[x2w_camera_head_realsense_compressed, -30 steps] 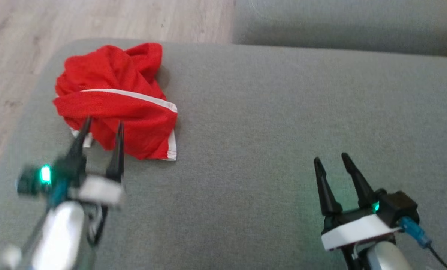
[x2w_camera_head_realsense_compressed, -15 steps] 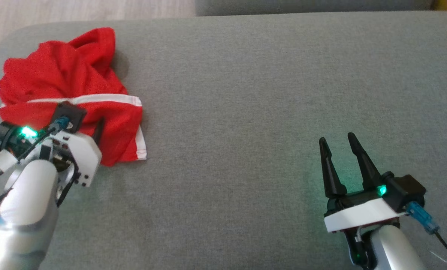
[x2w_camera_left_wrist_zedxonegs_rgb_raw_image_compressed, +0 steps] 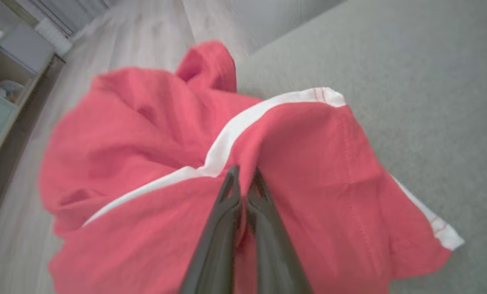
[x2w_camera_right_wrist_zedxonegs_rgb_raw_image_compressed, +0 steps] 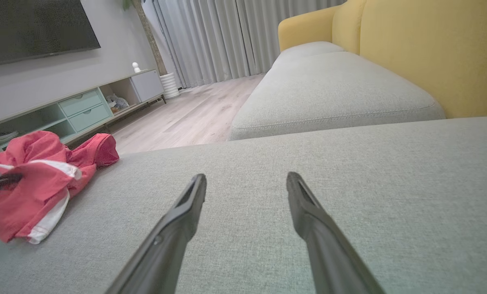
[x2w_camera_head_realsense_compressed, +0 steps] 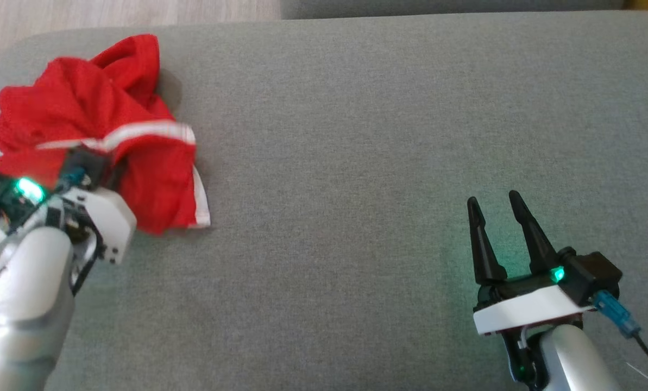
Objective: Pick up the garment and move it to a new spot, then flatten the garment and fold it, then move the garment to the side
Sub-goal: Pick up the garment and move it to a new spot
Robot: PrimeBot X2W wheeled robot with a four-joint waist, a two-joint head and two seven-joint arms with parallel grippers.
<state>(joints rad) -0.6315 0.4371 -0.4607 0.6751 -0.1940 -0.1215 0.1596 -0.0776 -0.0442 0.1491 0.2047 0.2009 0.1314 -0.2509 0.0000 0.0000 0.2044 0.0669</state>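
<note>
Grey woven cloth covers the big soft sofa cushion (x2w_camera_head_realsense_compressed: 356, 163) in front of the robot. Nearest, at the lower right of the head view, the right gripper (x2w_camera_head_realsense_compressed: 493, 197) hangs just over the cushion. Its two long dark fingers are spread apart, with nothing between them.

Over on the left, the left gripper (x2w_camera_left_wrist_zedxonegs_rgb_raw_image_compressed: 243, 173) has its two fingers pinched tight on a fold of the crumpled red garment with white stripes (x2w_camera_left_wrist_zedxonegs_rgb_raw_image_compressed: 145, 134), right beside one stripe. The garment sits in a bunched heap near the far left corner of the cushion, well apart from the right gripper. Past the heap is a pale wooden floor (x2w_camera_head_realsense_compressed: 112, 11).

The step in hand looks like the first one: picking the garment up so it can go to a new spot. The grab seems made, but most of the heap seems to rest on the cushion. Next, the left arm should lift until the cloth hangs free, then carry it toward the wide bare middle of the cushion. It should go slowly, since only a small fold is pinched and the cloth could slip out. The right gripper is free to help spread it flat later.
</note>
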